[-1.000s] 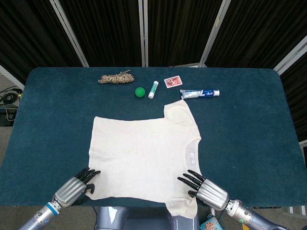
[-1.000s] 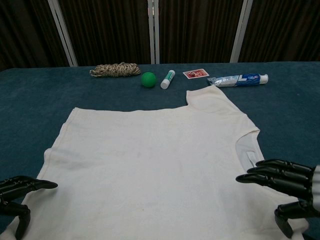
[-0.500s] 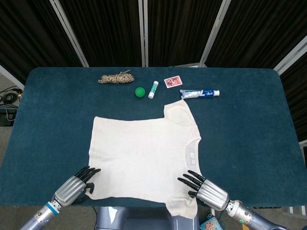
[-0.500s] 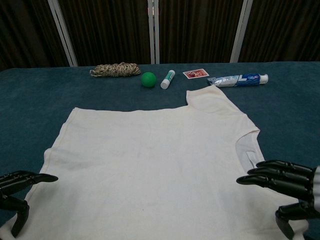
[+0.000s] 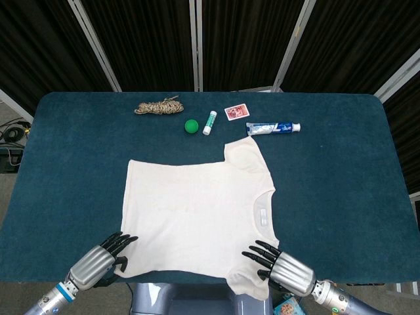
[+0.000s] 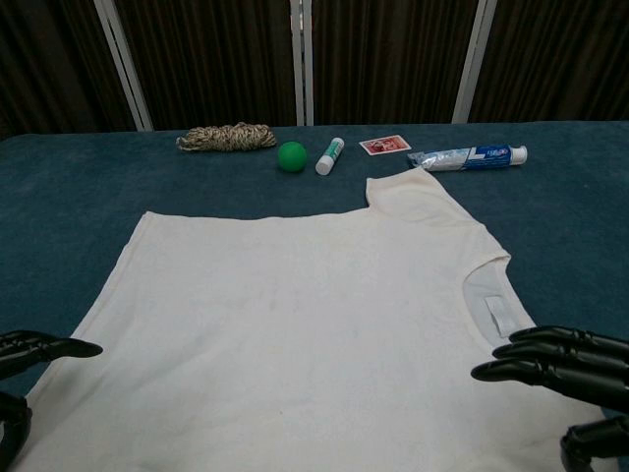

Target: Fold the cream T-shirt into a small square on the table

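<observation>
The cream T-shirt (image 5: pixel 200 213) (image 6: pixel 295 324) lies flat and unfolded in the middle of the table, neck opening to the right, hem to the left. My left hand (image 5: pixel 100 261) (image 6: pixel 25 379) grips the shirt's near-left corner between thumb and dark fingers. My right hand (image 5: pixel 279 264) (image 6: pixel 565 379) grips the shirt at the near sleeve, by the collar, fingers stretched toward the shirt. Both hands hold cloth.
Along the far side lie a rope coil (image 5: pixel 159 105), a green ball (image 5: pixel 191 126), a small white tube (image 5: pixel 209 122), a red card (image 5: pixel 235 112) and a toothpaste tube (image 5: pixel 273 128), which nearly touches the far sleeve. The table's near edge (image 5: pixel 197 281) runs just under both hands.
Both hands have drawn back a little toward the near edge of the table. The shirt's near-left edge lies slightly flatter; the near shoulder by the collar has shifted too.
</observation>
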